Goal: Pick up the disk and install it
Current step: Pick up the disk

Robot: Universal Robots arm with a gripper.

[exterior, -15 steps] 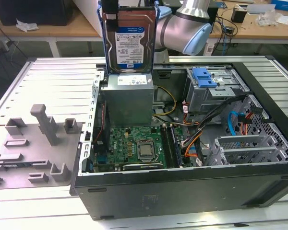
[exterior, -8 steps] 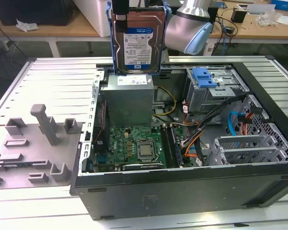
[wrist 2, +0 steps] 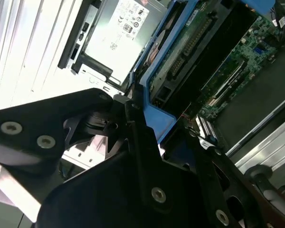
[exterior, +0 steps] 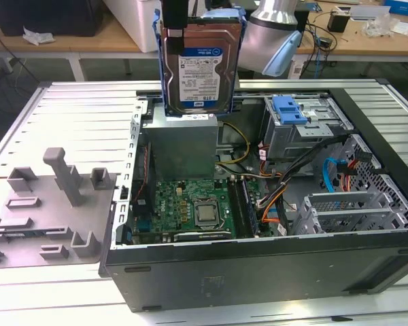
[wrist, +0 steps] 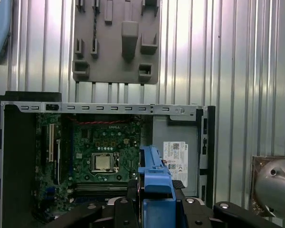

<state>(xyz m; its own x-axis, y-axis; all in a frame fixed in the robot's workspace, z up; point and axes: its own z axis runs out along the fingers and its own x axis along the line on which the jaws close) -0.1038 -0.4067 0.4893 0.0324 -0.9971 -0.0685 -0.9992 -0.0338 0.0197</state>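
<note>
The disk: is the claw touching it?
Touching. In the second wrist view the claw clamps the blue-framed disk, with no gap between them.

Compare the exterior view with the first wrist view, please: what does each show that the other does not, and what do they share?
Exterior view: the disk's labelled face, upright above the power supply box, and the blue bracket on the drive cage. First wrist view: the gripper clamped on the disk's blue caddy, seen edge-on, and the power supply's label. Both: the motherboard and the grey fixture plate.
</note>
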